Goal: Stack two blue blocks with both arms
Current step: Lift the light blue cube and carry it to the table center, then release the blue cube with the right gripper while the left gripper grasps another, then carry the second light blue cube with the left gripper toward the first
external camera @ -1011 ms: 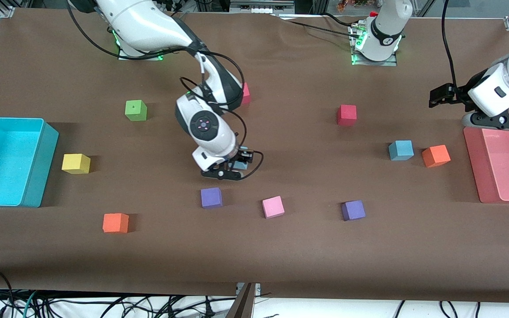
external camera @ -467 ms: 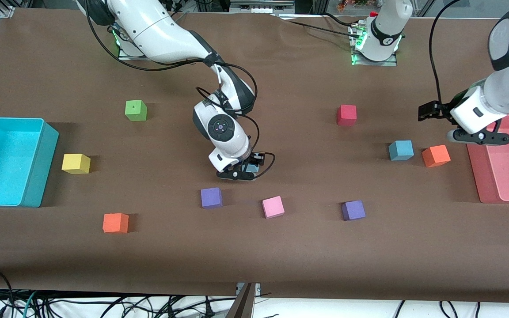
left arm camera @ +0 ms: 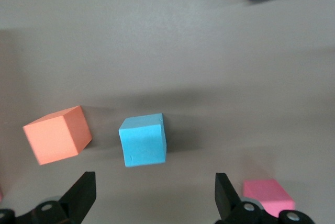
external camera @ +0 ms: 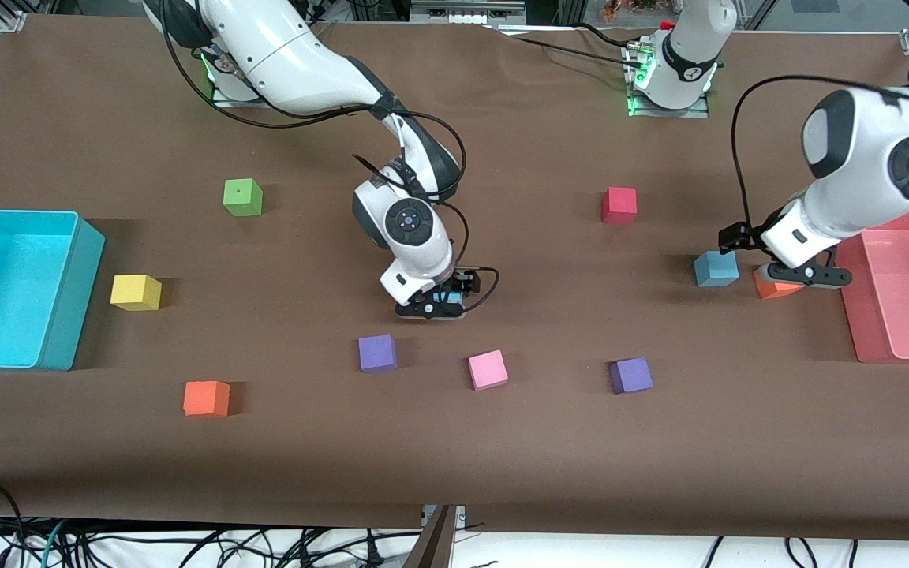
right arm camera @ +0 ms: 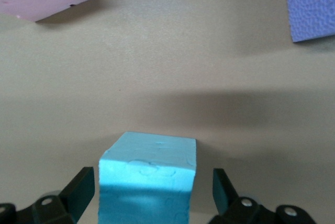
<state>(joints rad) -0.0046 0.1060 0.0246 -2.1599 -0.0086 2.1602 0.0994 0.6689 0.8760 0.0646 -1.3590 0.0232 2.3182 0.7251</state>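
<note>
One sky-blue block [external camera: 448, 297] sits on the brown table mid-table, between the fingers of my right gripper [external camera: 431, 306]. In the right wrist view this block [right arm camera: 148, 182] has a gap to each finger of the right gripper [right arm camera: 152, 182], which is open around it. The second blue block [external camera: 716, 268] lies toward the left arm's end, beside an orange block [external camera: 774, 288]. My left gripper [external camera: 798, 274] hovers open and empty over the orange block. In the left wrist view the left gripper [left arm camera: 154, 190] is apart from the blue block [left arm camera: 143, 139].
A pink tray [external camera: 896, 292] lies at the left arm's end and a turquoise bin [external camera: 68, 315] at the right arm's end. Purple blocks [external camera: 377, 353] [external camera: 630, 375], pink [external camera: 488, 369], red [external camera: 619, 205], green [external camera: 242, 197], yellow [external camera: 136, 292] and orange [external camera: 206, 397] blocks are scattered around.
My left arm swung down from over the pink tray to over the orange block beside the blue block. My right gripper shifted slightly toward the left arm's end around its blue block.
</note>
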